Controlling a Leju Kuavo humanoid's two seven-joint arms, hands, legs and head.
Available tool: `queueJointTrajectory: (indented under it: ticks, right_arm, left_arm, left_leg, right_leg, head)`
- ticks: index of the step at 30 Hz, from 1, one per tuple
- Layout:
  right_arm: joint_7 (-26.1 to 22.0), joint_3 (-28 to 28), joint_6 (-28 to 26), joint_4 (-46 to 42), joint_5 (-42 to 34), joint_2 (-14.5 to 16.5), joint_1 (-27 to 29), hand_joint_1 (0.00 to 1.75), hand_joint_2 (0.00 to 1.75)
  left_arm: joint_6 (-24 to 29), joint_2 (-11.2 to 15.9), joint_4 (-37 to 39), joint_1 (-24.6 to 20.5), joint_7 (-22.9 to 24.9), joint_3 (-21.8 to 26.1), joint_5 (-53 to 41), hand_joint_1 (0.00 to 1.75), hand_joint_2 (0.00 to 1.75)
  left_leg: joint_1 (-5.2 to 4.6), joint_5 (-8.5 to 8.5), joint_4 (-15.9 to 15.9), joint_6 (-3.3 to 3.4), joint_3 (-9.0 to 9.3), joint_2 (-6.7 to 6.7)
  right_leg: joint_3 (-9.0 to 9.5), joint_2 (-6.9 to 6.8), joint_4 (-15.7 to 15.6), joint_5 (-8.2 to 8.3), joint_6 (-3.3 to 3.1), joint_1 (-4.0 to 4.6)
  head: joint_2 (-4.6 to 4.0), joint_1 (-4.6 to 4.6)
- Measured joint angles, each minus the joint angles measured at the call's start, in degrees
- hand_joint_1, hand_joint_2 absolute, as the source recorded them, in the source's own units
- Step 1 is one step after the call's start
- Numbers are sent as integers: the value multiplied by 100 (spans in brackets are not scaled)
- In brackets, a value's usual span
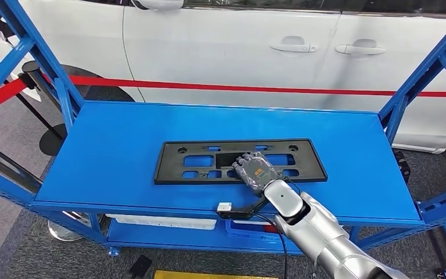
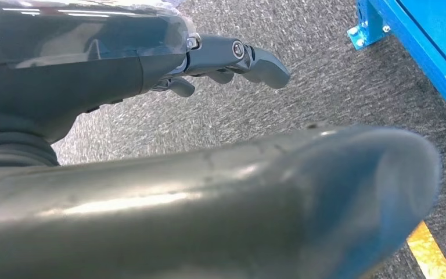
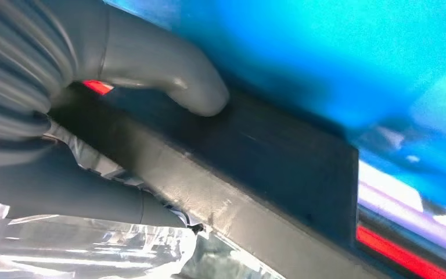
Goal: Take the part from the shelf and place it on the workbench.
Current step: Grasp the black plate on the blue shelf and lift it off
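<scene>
Head view – part: a flat black plastic frame (image 1: 241,161) with rectangular cut-outs is seen lying flat on the blue shelf (image 1: 116,151), near its middle.
Head view – right hand: the right hand (image 1: 254,171) is laid over the near edge of the frame, right of its centre, fingers closed onto it; the silver arm is brought in from the lower right.
Head view – surroundings: a white car (image 1: 238,46) with a red barrier belt in front of it is seen behind the shelf; grey carpet (image 1: 11,128) is seen to the side.
Left wrist view – left hand: the left hand (image 2: 232,61) is held over grey carpet, fingers slightly curled and apart, nothing in it; a blue shelf foot (image 2: 369,29) is seen nearby.
Right wrist view – grip: the grey thumb (image 3: 191,87) is pressed on one face of the dark frame edge (image 3: 255,174), a finger (image 3: 93,197) on the opposite side – the frame is gripped between them.
</scene>
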Motion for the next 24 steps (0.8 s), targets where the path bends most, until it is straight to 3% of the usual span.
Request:
queueJointTrajectory:
  ticks: [2, 4, 6, 8, 10, 12, 14, 16, 17, 19, 21, 23, 24]
  right_arm:
    - [-239, -80, 26, -41, -275, -5, 12, 175, 175]
    - [-578, -203, 42, -158, -697, -19, 39, 175, 175]
    - [-1009, -380, 45, -405, -1306, -45, 105, 175, 175]
    - [-1348, -615, 161, -833, -1960, -95, 191, 175, 175]
    - [-1550, -899, 470, -1511, -2721, -187, 272, 175, 175]
    - [-1732, -1216, 822, -2273, -3573, -281, 343, 175, 175]
    - [-1949, -1533, 1171, -2980, -4498, -368, 442, 175, 175]
    - [-2065, -1830, 1599, -3675, -5520, -461, 554, 175, 175]
    - [-2052, -1972, 1814, -4005, -5974, -497, 594, 175, 175]
    - [-1984, -2274, 2219, -4652, -6766, -554, 638, 175, 175]
    - [-1932, -2552, 2598, -5191, -7467, -602, 696, 175, 175]
    - [-1864, -2777, 3004, -5612, -8136, -652, 842, 175, 175]
    - [-1813, -2862, 3207, -5787, -8422, -670, 936, 175, 175]
  left_arm:
    - [1, 0, 0, 0, -6, 6, 15, 0, 0]
    - [26, 0, 0, -4, -13, 15, 39, 0, 0]
    - [72, 0, 0, -3, -14, 28, 68, 0, 0]
    - [126, 0, 0, 0, -15, 41, 96, 0, 0]
    - [202, 0, 0, 3, -26, 51, 120, 0, 87]
    - [288, 0, 0, 8, -43, 67, 142, 0, 175]
    - [387, 0, 0, 18, -52, 81, 151, 0, 175]
    - [493, 0, 0, 29, -65, 86, 152, 0, 175]
    - [533, 1, 0, 30, -80, 89, 155, 0, 175]
    - [593, 4, 0, 27, -138, 93, 161, 0, 87]
    - [634, 11, 0, 16, -216, 95, 167, 0, 87]
    - [664, 16, 0, 4, -276, 95, 168, 0, 175]
    - [679, 16, 0, -2, -294, 96, 167, 0, 175]
  left_leg:
    - [0, -21, 13, -13, 22, -8]
    - [-9, -54, 40, -51, 35, -17]
    - [-24, -74, 59, -106, 17, -17]
    - [-21, -77, 52, -169, 10, -11]
    - [-4, -166, 137, -235, -18, -6]
    - [6, -459, 594, -279, -213, -4]
    - [8, -821, 1391, -302, -574, -4]
    - [8, -872, 1789, -304, -773, -3]
    - [7, -722, 1646, -291, -716, -3]
    - [2, -290, 924, -240, -401, -3]
    - [-20, -72, 303, -186, -107, -7]
    - [-40, -98, 126, -151, -14, -17]
    - [-25, -105, 94, -124, -1, -16]
  right_leg:
    - [142, -1, -380, 348, -14, -14]
    - [505, -1, -1187, 724, -54, -8]
    - [675, 6, -1605, 831, -88, 13]
    - [669, 23, -1626, 819, -125, 30]
    - [685, 22, -1658, 830, -186, 15]
    - [703, 7, -1681, 836, -241, -5]
    - [706, -5, -1676, 824, -270, 5]
    - [719, -7, -1665, 805, -283, 17]
    - [732, -2, -1657, 792, -282, 20]
    - [769, 12, -1645, 755, -262, 23]
    - [784, 22, -1626, 723, -224, 43]
    - [779, 18, -1626, 718, -174, 56]
    - [777, 15, -1632, 711, -144, 54]
  head:
    - [0, 0]
    - [0, 0]
    - [0, -1]
    - [0, -2]
    - [0, -2]
    - [0, -2]
    - [0, -2]
    - [0, -2]
    - [0, -2]
    - [0, -2]
    - [0, -2]
    - [0, -1]
    - [0, -1]
